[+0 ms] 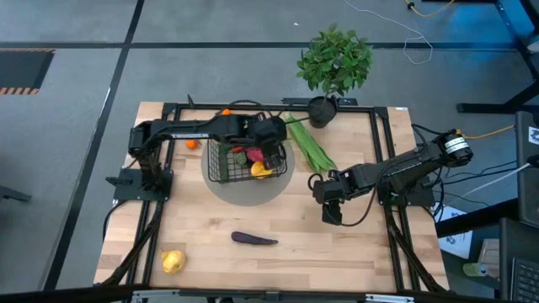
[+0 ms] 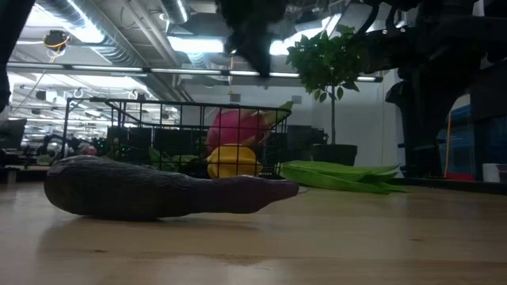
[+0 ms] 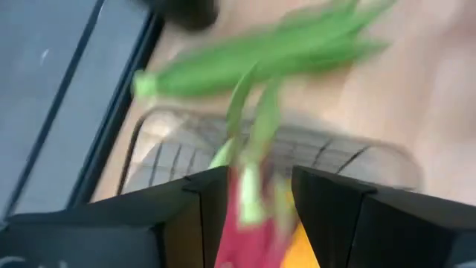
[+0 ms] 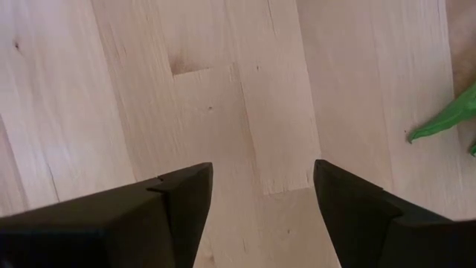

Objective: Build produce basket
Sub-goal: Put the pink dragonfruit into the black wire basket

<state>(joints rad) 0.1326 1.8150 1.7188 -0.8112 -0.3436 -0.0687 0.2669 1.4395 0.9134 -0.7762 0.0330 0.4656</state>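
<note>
Now L gripper (image 3: pixel 256 197) is over dragon fruit (image 2: pixel 238 129) in basket (image 1: pixel 227 164).

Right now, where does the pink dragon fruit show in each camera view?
High view: dragon fruit inside the basket, under the left claw.
Low view: centre, behind the basket's mesh, above a yellow fruit.
Left wrist view: between the claw's fingers.
Right wrist view: not in it.
Shared landmark: the long green pods.
</note>
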